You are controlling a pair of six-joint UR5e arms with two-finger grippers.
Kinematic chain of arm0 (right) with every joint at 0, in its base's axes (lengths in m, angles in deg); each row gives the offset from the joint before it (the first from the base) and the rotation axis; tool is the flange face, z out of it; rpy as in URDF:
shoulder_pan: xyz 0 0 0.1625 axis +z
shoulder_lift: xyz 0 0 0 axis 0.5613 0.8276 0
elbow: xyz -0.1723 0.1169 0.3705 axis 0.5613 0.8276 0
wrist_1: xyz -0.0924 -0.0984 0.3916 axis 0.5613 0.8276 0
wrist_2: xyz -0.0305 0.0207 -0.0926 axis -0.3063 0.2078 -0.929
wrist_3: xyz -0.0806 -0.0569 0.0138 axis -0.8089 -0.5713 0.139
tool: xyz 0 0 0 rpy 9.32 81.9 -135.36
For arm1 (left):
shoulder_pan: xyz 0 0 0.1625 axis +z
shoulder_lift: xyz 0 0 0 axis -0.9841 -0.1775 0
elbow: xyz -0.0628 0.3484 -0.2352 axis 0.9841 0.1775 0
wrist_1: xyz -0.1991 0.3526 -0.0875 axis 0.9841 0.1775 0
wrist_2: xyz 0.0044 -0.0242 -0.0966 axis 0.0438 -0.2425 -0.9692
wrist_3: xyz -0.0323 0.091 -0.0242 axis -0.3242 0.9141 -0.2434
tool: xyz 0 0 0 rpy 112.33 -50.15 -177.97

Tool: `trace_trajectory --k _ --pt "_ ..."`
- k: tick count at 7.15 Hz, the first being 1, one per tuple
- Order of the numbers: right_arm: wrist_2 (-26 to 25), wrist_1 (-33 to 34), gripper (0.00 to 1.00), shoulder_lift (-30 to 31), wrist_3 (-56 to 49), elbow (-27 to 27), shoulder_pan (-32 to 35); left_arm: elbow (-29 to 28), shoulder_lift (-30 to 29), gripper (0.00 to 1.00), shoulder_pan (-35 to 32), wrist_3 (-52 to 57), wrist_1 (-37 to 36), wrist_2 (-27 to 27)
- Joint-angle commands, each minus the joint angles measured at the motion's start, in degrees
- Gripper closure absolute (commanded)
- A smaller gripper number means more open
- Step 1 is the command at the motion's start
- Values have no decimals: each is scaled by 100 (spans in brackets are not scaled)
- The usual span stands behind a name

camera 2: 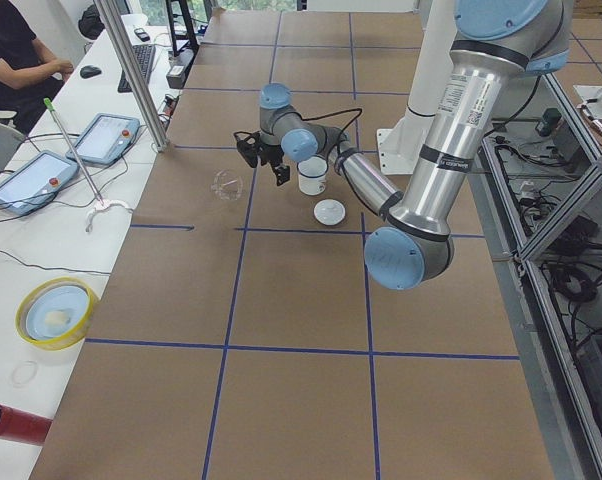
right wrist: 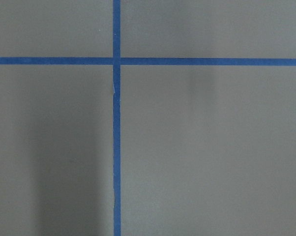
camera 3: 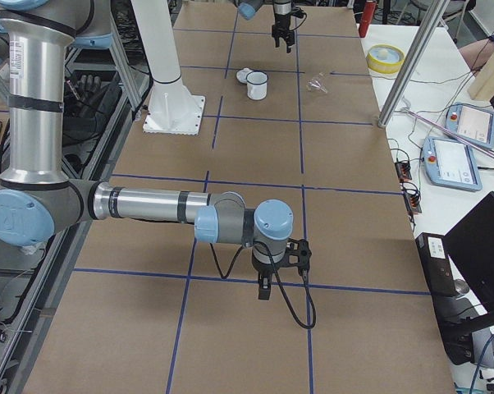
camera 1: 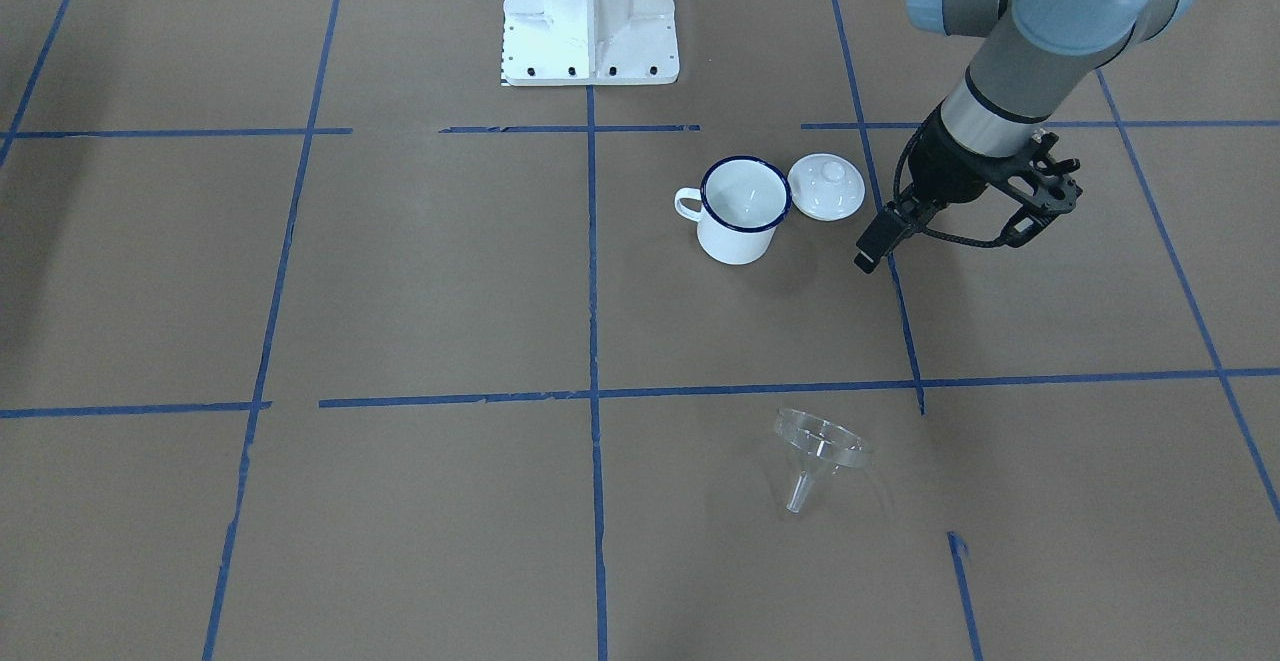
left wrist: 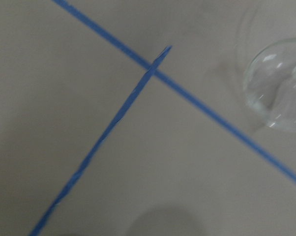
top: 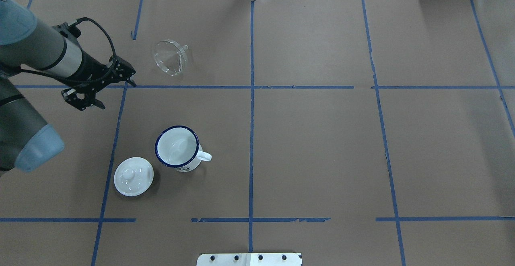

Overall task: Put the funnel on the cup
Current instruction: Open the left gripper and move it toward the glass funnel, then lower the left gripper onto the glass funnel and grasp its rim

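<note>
The clear funnel [camera 1: 820,446] lies on its side on the brown table, also in the overhead view [top: 171,56] and at the right edge of the left wrist view [left wrist: 281,88]. The white enamel cup [camera 1: 745,211] with a dark blue rim stands upright and empty [top: 177,147]. My left gripper [camera 1: 945,246] hangs open and empty above the table [top: 118,95], between funnel and cup and off to the side of both. My right gripper [camera 3: 263,283] hovers far away over bare table. It is open.
A round white knobbed lid [camera 1: 826,187] lies right beside the cup [top: 133,176]. The robot's white base plate [camera 1: 590,21] is at the table's near edge. A yellow bowl [camera 2: 56,312] and a red cylinder [camera 2: 11,425] sit past the table's far edge.
</note>
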Motion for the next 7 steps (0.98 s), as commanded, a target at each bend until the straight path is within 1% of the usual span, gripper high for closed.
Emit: trace_trajectory --k 1,2,3,5,6,7 --pt "0 0 0 0 0 -4 0 -747 -240 0 4 -1520 1749 630" --pt "0 0 0 0 0 -4 0 -1107 -336 0 31 -1874 2272 1051" --pt "0 0 0 0 0 -4 0 -1406 -381 0 66 -1878 2773 1360" --pt "0 0 0 0 0 -4 0 -1602 -425 1 119 -2140 2945 1415" --pt "0 0 0 0 0 -4 0 -1759 -469 1 206 -2698 3171 1842" --pt "0 0 0 0 0 -4 0 -1892 -452 2 450 -3409 3626 2560"
